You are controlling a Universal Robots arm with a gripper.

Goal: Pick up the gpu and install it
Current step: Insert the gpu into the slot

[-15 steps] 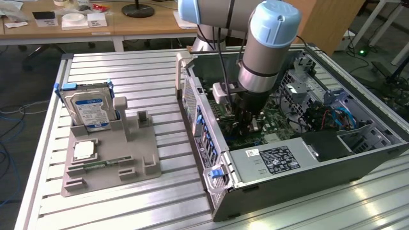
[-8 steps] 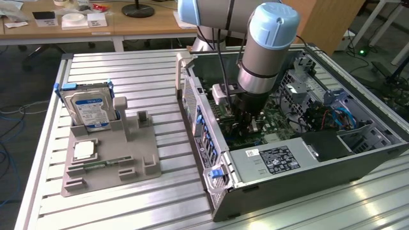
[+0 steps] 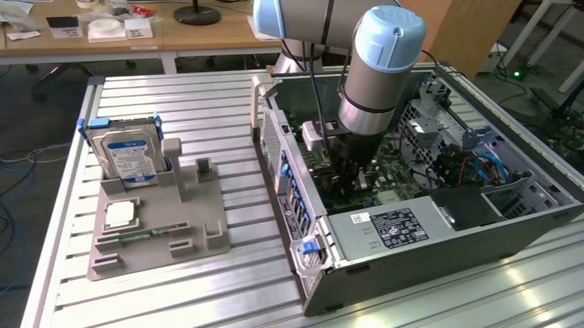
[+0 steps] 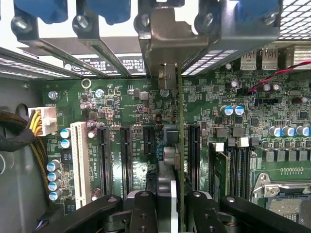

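End effector (image 4: 176,194) grips the gpu (image 4: 179,121) edge-on above the motherboard (image 4: 126,111) inside the computer case (image 3: 438,239).

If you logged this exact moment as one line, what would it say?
pincer: shut on gpu | gpu: edge-on, upright above motherboard slots | place: inside computer case
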